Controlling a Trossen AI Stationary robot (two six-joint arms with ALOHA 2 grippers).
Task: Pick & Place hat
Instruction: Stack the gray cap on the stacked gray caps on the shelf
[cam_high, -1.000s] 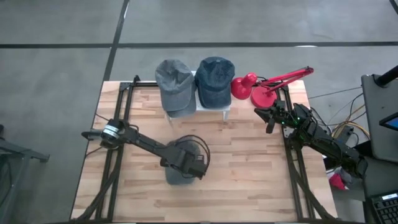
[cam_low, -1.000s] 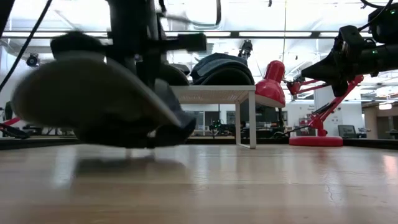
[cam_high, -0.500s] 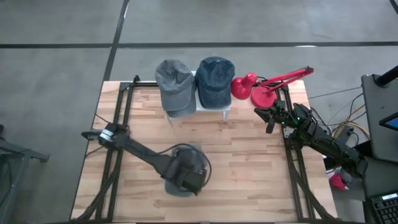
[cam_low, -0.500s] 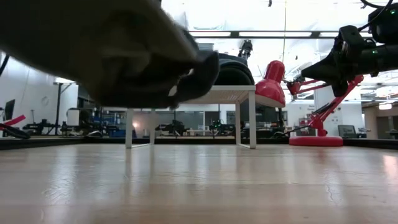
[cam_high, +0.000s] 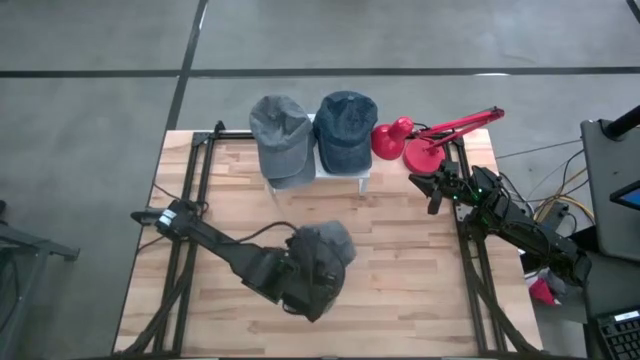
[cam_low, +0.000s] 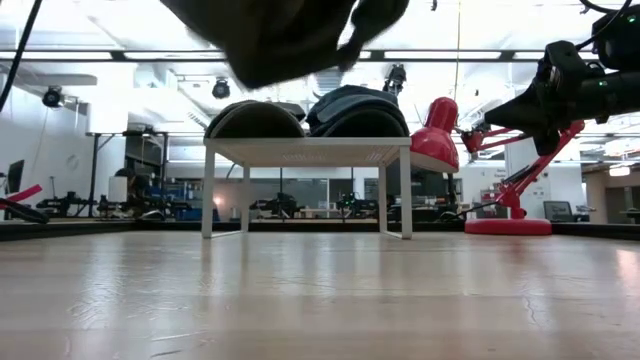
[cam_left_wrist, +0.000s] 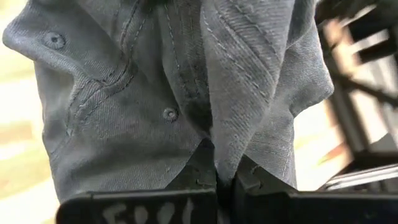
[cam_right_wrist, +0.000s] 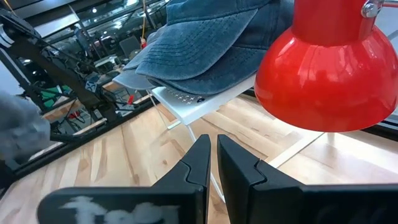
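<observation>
A grey denim hat is in my left gripper, over the middle of the table; only its underside shows at the top of the low view. A second grey hat and a blue hat rest crown-up on a white stand at the far edge. My right gripper is shut on nothing and waits at the table's right side, next to the red lamp. My left gripper pinches a bunched fold of the hat's crown cloth, near an eyelet, between its two fingers. The gripper lies over the hat on its near-left side. The hat is lifted clear of the table, crumpled around the hold.
The white stand's legs stand on the far part of the table. The red lamp's base and arm sit at the far right corner. Black frame rails run along both table sides. Bare wood lies between the arms.
My left gripper has risen, staying shut on the grey hat. The hat has gone from just above the tabletop to well above it, leaving only its underside in the low view, and has shifted slightly toward the table's right.
</observation>
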